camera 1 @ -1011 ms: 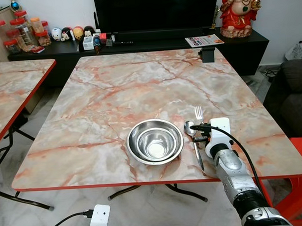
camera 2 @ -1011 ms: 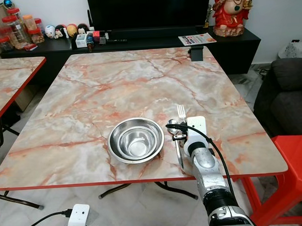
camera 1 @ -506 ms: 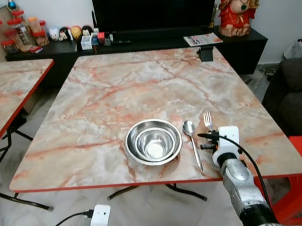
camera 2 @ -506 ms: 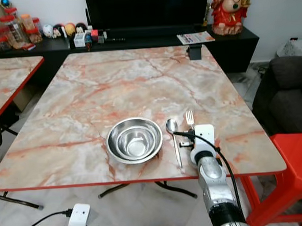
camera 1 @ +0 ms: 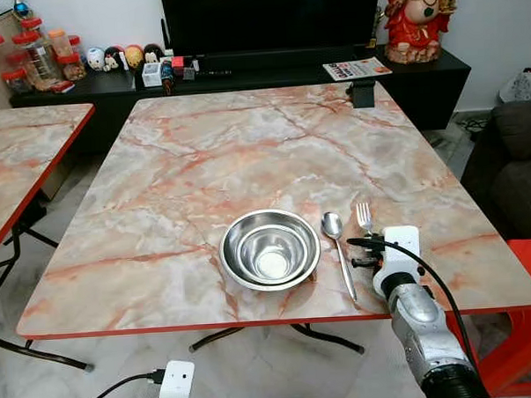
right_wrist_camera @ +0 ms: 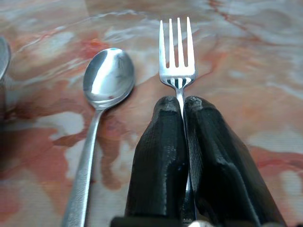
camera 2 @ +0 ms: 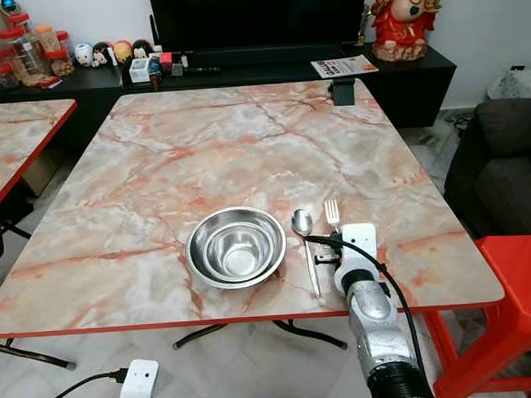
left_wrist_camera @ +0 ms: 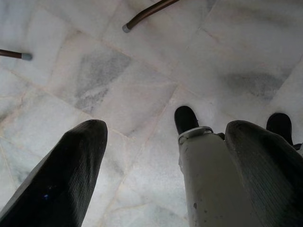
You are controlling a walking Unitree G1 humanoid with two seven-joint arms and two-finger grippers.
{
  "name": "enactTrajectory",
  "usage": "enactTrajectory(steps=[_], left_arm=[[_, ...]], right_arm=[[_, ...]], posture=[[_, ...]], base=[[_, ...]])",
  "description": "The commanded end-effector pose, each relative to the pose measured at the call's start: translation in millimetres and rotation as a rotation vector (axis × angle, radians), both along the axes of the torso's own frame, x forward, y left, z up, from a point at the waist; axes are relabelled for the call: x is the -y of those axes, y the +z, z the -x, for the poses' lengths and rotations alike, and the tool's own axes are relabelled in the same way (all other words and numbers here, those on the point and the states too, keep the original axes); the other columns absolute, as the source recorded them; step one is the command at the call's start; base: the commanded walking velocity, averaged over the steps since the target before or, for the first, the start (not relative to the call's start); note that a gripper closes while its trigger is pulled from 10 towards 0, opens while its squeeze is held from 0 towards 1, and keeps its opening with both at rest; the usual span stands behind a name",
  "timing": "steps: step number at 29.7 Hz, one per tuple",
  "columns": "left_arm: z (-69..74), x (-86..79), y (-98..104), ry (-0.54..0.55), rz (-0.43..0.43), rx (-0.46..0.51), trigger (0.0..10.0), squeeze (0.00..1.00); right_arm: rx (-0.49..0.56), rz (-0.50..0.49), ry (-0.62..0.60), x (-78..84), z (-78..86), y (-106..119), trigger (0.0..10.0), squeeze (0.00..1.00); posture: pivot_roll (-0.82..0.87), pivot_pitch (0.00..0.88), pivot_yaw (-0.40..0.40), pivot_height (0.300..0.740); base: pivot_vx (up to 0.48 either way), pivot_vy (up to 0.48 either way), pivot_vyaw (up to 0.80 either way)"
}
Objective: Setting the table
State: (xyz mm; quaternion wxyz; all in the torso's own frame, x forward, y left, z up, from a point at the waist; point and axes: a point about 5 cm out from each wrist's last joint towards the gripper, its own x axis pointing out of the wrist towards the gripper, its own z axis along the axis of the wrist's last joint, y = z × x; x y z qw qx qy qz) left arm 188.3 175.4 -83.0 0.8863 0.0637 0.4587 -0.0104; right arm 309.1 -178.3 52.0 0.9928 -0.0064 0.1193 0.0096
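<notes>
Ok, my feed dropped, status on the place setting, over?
Right gripper jaws shut on fork, low over table. Fork beside spoon, right of bowl. Left gripper idle, open, over floor. Nothing in the way.

Bright, even daylight; head views are sharp. The round shiny steel bowl (camera 1: 269, 249) shows glare near the front edge of the pink marble-patterned table (camera 1: 202, 158), casting faint, soft shadows.

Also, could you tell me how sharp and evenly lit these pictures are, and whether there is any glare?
Eye views: sharp and evenly lit, with bright reflections inside the bowl and a soft sheen on the table. Right wrist view: fork tines and spoon crisp, the spoon mirroring light, the fingers close and softer. Left wrist view: dimmer, the floor slightly soft, the near fingers blurred.
</notes>
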Motion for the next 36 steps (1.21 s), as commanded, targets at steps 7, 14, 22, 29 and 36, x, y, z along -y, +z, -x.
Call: enactTrajectory(steps=[7,14,22,29,36], left_arm=[[3.1,-3.3,-1.5,0.003,-0.009,-0.021,10.0,0.0],[3.4,-3.0,-1.7,0.001,-0.007,-0.023,10.0,0.0],[2.7,-3.2,-1.4,-0.002,-0.01,-0.023,10.0,0.0],[2.8,-2.7,-1.5,-0.004,-0.01,-0.024,10.0,0.0],[3.3,-3.9,-1.6,-0.003,-0.013,-0.026,10.0,0.0]], right_arm=[[0.018,-0.015,-0.005,-2.8,-3.9,7.3,10.0,0.0],[0.018,-0.01,-0.04,3.3,-3.2,7.1,10.0,0.0],[0.02,-0.014,-0.045,3.8,-4.1,8.1,10.0,0.0],[0.026,-0.012,-0.052,4.5,-5.4,9.2,10.0,0.0],[0.027,-0.016,-0.051,4.6,-5.5,9.4,10.0,0.0]], posture=[[-0.08,0.0,0.024,0.74],[-0.08,0.0,0.028,0.74],[-0.08,0.0,0.028,0.74],[-0.08,0.0,0.03,0.74],[-0.08,0.0,0.03,0.74]], base=[[0.0,0.0,0.0],[0.0,0.0,0.0],[0.0,0.0,0.0],[0.0,0.0,0.0],[0.0,0.0,0.0]])
